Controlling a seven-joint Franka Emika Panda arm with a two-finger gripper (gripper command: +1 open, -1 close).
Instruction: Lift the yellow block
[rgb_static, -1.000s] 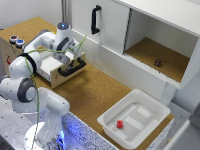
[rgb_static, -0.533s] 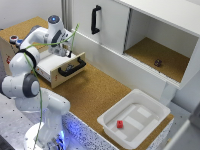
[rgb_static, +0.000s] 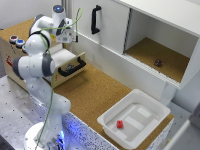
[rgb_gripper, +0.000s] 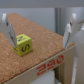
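1. Two fingers of the gripper (rgb_gripper: 40, 31) are standing spread apart in the wrist view, one finger (rgb_gripper: 9, 31) on either side of the frame, and nothing is sitting clamped between them; the claw is open.
2. The yellow block (rgb_gripper: 23, 44) is lying between those fingers, close to one of them, though contact cannot be told, and well clear of the other finger.
3. It is showing as a small bright yellow cube with dark markings on two visible faces; the marking on the front face reads S.
4. It is resting flat on a cork surface (rgb_gripper: 42, 40), turned so one vertical edge is facing the camera; being a cube, it is showing no long axis.
5. Below the cork edge, a pale wooden front with red printed figures (rgb_gripper: 50, 62) is running across.
6. In the exterior view the gripper (rgb_static: 66, 39) is hanging at the far left, above the wooden box and its open drawer (rgb_static: 70, 65) with a black handle; the block itself cannot be made out there.
7. Coloured round buttons (rgb_static: 16, 41) are sitting on the box top at the left.
8. At the near right, a white tray (rgb_static: 150, 106) is holding a small red cube (rgb_static: 120, 124).
9. A small dark block (rgb_static: 158, 62) is lying in the open cabinet compartment at the far right, well apart from the arm.
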